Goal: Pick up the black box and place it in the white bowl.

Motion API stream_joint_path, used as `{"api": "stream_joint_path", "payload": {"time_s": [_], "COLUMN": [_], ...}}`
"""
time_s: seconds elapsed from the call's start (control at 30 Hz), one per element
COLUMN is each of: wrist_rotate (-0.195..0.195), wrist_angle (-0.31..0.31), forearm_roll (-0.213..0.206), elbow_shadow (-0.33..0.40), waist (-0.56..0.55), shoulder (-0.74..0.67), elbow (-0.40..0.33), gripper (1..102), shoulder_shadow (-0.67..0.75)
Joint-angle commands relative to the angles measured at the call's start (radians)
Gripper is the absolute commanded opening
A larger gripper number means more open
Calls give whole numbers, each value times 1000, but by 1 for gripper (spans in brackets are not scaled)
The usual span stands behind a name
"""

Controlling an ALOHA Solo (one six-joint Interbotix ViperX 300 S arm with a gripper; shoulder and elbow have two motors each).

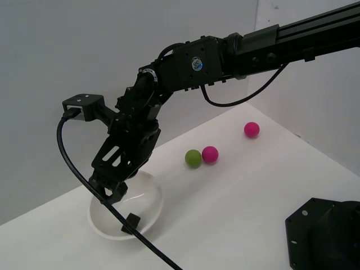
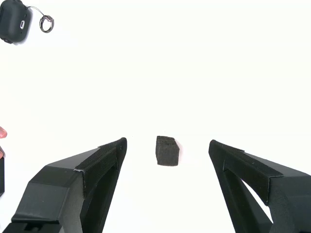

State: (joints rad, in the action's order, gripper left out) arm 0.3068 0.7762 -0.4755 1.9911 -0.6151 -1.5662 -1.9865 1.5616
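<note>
Your black gripper (image 2: 167, 145) hung wide open and empty over the glossy white round bowl (image 1: 151, 209). The tiny matte black cube (image 2: 167, 151) lay free inside it, between the jaws; being cubic, it showed no long axis. A black cable (image 1: 84, 177) crossed the bowl's front rim.

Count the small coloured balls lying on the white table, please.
3: a green ball touching a magenta ball, and another magenta ball apart, farther toward the exterior view's right. The arm may hide others.
</note>
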Motion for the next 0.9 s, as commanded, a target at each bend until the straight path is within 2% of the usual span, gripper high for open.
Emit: {"api": "stream_joint_path", "payload": {"time_s": [0.0,0.07,0.13,0.17,0.27,0.3,0.53,0.87], "wrist_rotate": [8,8,8,9,9,9,14,87], "wrist_angle": [-2,-2,0,0,2,2,0,-3], "forearm_roll": [-14,-6,-2,-2,-2,-2,25,25], "elbow_shadow": [-28,-25,-18,-12,6,17,97,189], "waist": [6,23,49,63,106,120,239,420], "shoulder": [-32,-48,-74,-89,-144,-161,-304,-454], "elbow": [14,12,6,0,-20,-29,-109,-201], "gripper": [99,99,93,85,48,43,43,43], "shoulder_shadow": [35,54,78,92,149,167,310,457]}}
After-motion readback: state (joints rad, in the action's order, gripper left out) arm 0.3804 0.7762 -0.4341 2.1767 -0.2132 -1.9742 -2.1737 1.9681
